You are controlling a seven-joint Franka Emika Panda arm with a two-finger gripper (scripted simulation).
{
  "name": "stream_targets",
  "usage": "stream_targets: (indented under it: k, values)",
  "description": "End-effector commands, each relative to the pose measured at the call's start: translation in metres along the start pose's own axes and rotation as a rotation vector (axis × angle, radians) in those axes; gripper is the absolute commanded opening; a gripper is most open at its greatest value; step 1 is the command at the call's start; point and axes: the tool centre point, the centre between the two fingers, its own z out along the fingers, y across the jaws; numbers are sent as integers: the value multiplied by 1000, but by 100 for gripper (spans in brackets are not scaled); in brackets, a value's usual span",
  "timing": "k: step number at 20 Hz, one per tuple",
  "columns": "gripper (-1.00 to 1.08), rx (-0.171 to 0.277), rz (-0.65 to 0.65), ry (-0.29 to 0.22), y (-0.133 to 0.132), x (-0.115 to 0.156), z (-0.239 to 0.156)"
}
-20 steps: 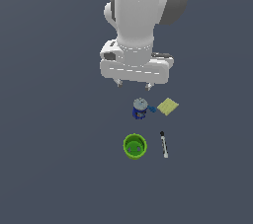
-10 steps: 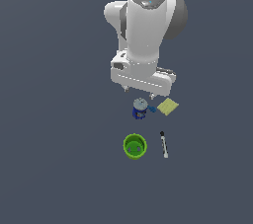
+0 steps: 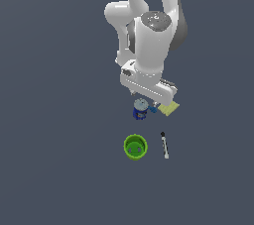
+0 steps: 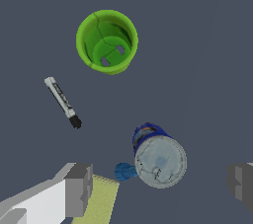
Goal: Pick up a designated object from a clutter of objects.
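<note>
Wrist view shows the tiny blue piece (image 4: pixel 124 171) sitting on the table, touching the side of the dark-blue can (image 4: pixel 157 156) and just beside the pale-yellow square (image 4: pixel 101 199). So nothing's picked up yet; the whole grab is still to do, I'd say. My jaws (image 4: pixel 160 186) are spread wide and empty, with the piece between the two fingers but closer to one finger (image 4: pixel 78 188), and the can's in that gap too. Green cup (image 4: pixel 107 41) and pen (image 4: pixel 63 101) lie well apart, further out.
</note>
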Motion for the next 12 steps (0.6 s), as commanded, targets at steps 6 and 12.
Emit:
stream_targets:
  k: [6, 12]
  values:
    - [100, -4, 151, 1, -6, -19, 31]
    - [100, -7, 271, 1, -10, -35, 55]
